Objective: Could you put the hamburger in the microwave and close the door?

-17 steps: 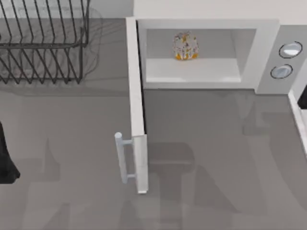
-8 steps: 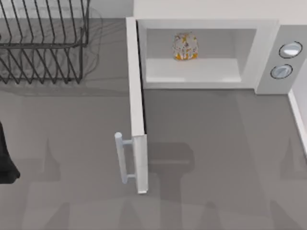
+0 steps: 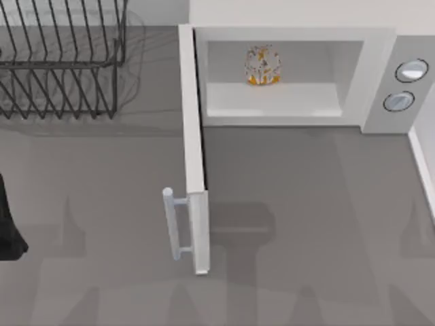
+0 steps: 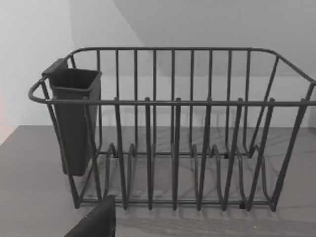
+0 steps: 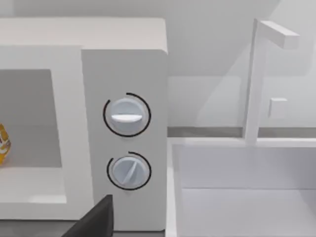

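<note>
Hamburger (image 3: 263, 66) is already placed inside the microwave (image 3: 292, 20); the door (image 3: 192, 149) is left swung wide open. End effector finger states cannot be told.

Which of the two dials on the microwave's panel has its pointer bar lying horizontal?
The upper dial on the microwave: in the right wrist view its bar lies level, while the lower dial has its bar tilted close to upright.

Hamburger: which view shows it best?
Top view: the whole hamburger sits inside the open microwave. The right wrist view catches just a sliver of it at the frame edge. The left wrist view faces the rack.
</note>
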Controlling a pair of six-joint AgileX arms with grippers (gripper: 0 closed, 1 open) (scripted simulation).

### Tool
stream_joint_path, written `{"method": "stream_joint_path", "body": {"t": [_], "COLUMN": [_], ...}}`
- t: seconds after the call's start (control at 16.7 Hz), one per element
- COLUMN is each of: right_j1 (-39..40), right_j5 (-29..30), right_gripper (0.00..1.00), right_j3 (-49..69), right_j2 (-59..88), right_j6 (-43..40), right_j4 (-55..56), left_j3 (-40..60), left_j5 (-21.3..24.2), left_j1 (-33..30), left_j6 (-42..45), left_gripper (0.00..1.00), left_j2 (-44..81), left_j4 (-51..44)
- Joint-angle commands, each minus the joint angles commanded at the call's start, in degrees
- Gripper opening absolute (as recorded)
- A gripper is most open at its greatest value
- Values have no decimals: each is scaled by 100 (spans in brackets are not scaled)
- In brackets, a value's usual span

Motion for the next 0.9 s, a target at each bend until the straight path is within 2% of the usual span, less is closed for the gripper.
{"method": "stream_joint_path", "body": {"t": [0.72,0.9], "right_j1": [0,0], "right_j5": [0,0], "right_gripper": [100,100], "right_j3": [0,0], "right_j2": [0,0], "right_j6": [0,0], "right_j4": [0,0], "left_j3": [0,0], "left_j5": [0,0], "left_j1": [0,0], "left_j6": [0,0], "left_gripper": [2,0], "left_j2": [0,0], "left_j4": [0,0]}}
